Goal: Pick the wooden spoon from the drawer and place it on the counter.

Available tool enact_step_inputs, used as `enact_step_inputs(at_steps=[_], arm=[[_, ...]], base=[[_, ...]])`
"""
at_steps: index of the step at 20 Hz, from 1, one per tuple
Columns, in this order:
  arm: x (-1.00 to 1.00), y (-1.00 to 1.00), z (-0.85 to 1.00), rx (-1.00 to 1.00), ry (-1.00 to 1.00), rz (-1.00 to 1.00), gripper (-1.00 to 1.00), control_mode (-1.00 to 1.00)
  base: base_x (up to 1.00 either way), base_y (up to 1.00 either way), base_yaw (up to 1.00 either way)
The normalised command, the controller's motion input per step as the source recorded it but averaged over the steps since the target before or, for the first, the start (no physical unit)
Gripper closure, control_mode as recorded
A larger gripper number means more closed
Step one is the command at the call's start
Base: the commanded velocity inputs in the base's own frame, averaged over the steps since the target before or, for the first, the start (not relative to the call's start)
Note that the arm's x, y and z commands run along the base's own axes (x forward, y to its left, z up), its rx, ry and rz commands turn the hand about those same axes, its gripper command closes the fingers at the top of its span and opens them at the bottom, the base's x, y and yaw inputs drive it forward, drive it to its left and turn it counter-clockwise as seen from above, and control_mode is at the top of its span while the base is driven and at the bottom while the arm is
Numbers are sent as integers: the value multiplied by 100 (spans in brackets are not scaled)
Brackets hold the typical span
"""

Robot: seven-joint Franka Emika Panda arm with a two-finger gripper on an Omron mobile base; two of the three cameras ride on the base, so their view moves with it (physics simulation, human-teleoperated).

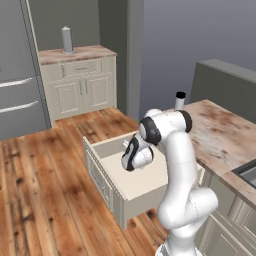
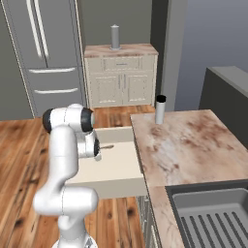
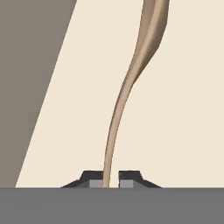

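The wooden spoon (image 3: 131, 83) lies on the pale beige floor of the open drawer (image 3: 183, 113). Its thin handle runs down between my two dark fingertips, and its bowl end widens toward the top of the hand view. My gripper (image 3: 110, 180) is not shut on the handle's end. In the base views my hand reaches down into the cream drawer (image 1: 102, 175), which is pulled out below the counter (image 1: 220, 135). A short piece of the spoon (image 2: 107, 146) shows beside my hand in the right base view, over the drawer's floor (image 2: 118, 167).
A grey cylinder with a black cap (image 2: 160, 110) stands at the far corner of the marble counter (image 2: 189, 140). A sink (image 2: 213, 213) is set into its near end. Across the wooden floor are a far cabinet (image 1: 80, 80) and a fridge (image 1: 17, 75).
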Motion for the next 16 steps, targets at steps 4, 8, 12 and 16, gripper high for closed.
enact_step_inputs(at_steps=[4, 8, 12, 16], arm=[[-26, 0, 100, 0, -37, -8, 100, -100], [-3, 2, 100, 0, -23, -12, 100, -100], [0, 7, 100, 0, -5, -21, 100, -100], [0, 0, 100, 0, 1, -22, 100, -100]], base=[[0, 0, 0], [0, 0, 0], [0, 0, 0], [0, 0, 0]])
